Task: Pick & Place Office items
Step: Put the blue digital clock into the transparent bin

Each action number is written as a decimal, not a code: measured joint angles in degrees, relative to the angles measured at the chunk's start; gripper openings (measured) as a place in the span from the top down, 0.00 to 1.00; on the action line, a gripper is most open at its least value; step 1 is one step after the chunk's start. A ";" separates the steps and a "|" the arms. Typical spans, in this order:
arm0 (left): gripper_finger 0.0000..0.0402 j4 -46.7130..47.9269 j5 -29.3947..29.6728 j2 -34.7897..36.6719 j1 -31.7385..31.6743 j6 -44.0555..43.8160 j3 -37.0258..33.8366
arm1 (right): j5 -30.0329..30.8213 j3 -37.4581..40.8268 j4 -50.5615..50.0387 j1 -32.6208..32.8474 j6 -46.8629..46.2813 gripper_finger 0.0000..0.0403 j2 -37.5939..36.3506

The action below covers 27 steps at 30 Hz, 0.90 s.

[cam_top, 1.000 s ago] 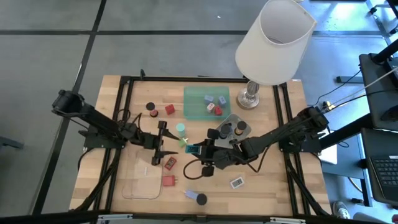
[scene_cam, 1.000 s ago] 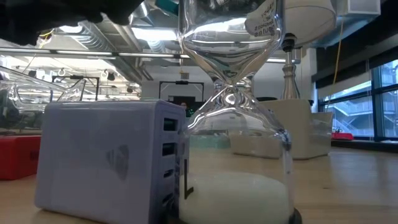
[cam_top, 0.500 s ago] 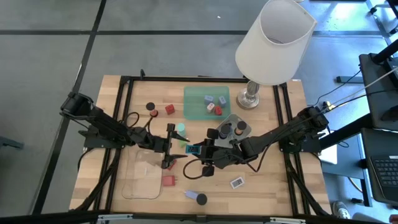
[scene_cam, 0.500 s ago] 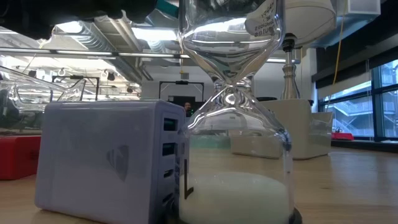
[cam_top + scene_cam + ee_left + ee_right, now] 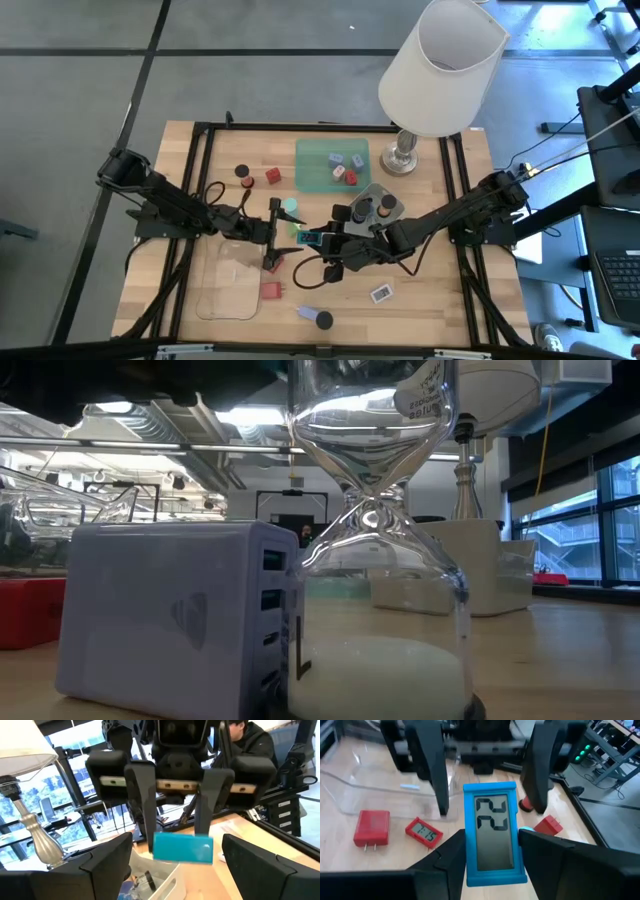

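A small blue clock (image 5: 493, 833) was held upright between the fingers of the right gripper (image 5: 322, 241), near the middle of the worktop (image 5: 440, 295), its display turned back toward the right wrist camera. Directly opposite, the left gripper (image 5: 273, 232) was seen with its fingers spread wide, one to each side of the clock in the right wrist view and not touching it; a hand-over from arm to arm was judged to be the step in hand, the clock being presented edge-on so that the open fingers could come in on its free sides.

Little spare room was left around the two grippers: a teal disc (image 5: 290, 206) lay just above them in the high view, a red clock (image 5: 424, 831) and a red plug block (image 5: 371, 827) just below the left gripper, beside the clear tray (image 5: 228, 292). The grey tray (image 5: 392, 204) with its dark caps was crowded close to the right arm. More open worktop was seen toward the lower right of the high view, apart from one small white clock. The green tray (image 5: 322, 160) stood clear in the upper middle, next to the lamp (image 5: 440, 68)
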State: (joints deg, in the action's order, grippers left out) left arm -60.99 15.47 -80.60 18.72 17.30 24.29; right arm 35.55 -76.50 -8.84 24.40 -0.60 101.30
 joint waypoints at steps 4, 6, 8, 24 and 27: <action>0.23 -0.35 0.58 0.00 -0.07 1.29 0.00 | -0.44 -1.31 -1.24 0.06 0.18 0.60 -0.07; 0.24 -0.52 0.53 0.02 -0.07 1.90 0.00 | -0.46 -1.38 -2.47 0.07 -0.07 0.60 -0.04; 0.25 -0.50 0.47 0.02 -0.07 1.68 0.00 | -0.44 -1.48 -2.68 0.07 -0.22 0.60 -0.05; 0.51 -0.50 0.19 0.02 -0.04 1.90 0.00 | -0.43 -1.50 -2.82 0.07 -0.28 0.60 -0.04; 0.59 -0.63 -0.26 0.02 -0.04 2.16 0.00 | -0.38 -1.50 -2.82 0.07 -0.46 0.60 -0.04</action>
State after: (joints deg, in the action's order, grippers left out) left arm -61.63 15.22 -80.58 18.68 19.46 24.29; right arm 35.17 -78.00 -11.66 24.47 -1.06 101.25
